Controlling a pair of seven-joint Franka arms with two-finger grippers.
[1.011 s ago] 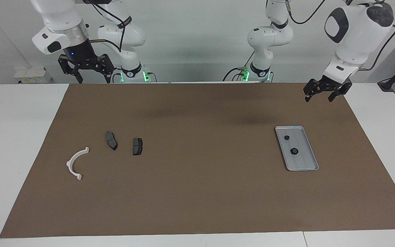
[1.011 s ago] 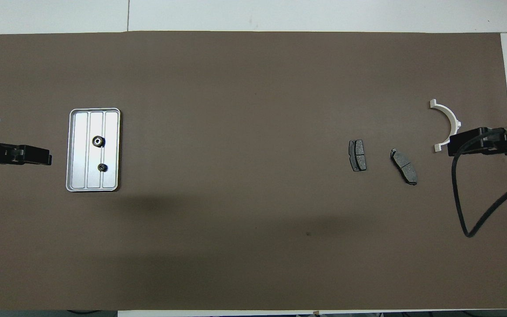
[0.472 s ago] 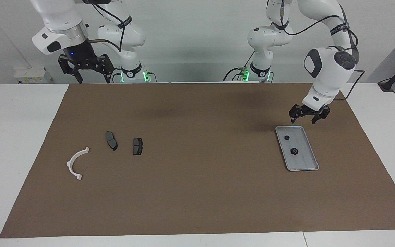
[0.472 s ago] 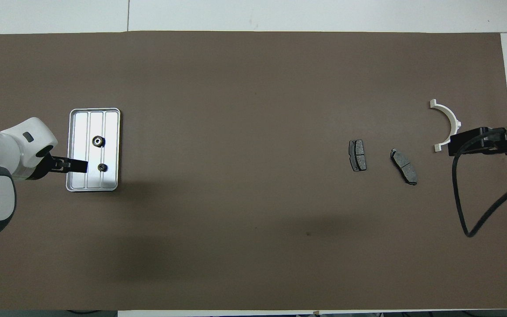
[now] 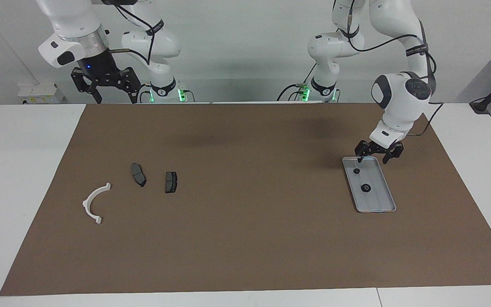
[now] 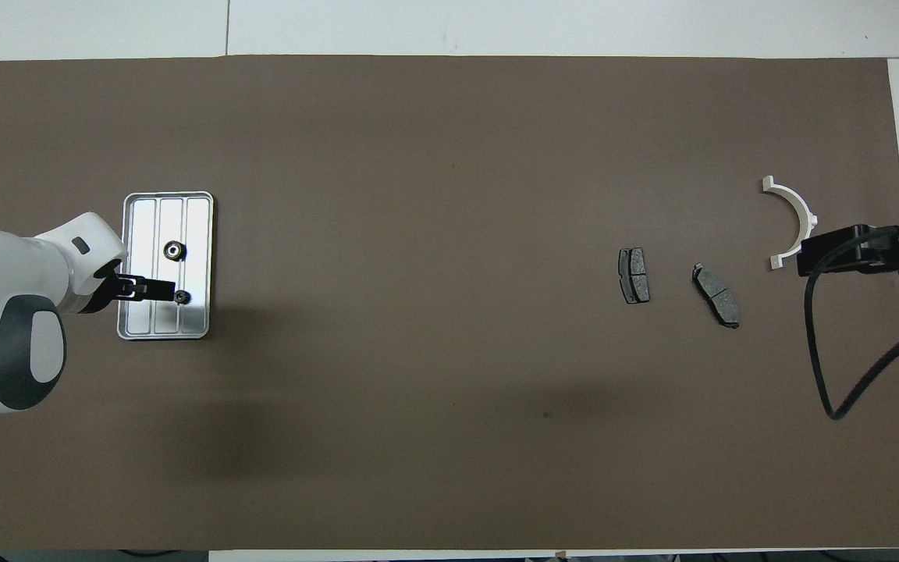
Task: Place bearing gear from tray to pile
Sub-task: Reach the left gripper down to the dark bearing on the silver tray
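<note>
The left claw [image 5: 372, 158], fingers apart and empty, hangs over the tray's [image 5: 382, 187] robot-side end, just above the smaller gear [image 5: 356, 171]. The larger gear [image 5: 365, 188] lies farther along the tray's long axis. The right claw [image 5: 105, 85] waits open, well apart.

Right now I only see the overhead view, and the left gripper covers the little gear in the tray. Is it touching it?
Observer: No. In the facing view the left gripper hangs above the tray, and there looks to be a gap down to the small gear.
Operator: Are its fingers open?
Observer: Yes, the two fingertips stand apart and hold nothing.
Operator: What about the other arm?
Observer: The right gripper waits, raised high above its own end of the table, open and empty.
</note>
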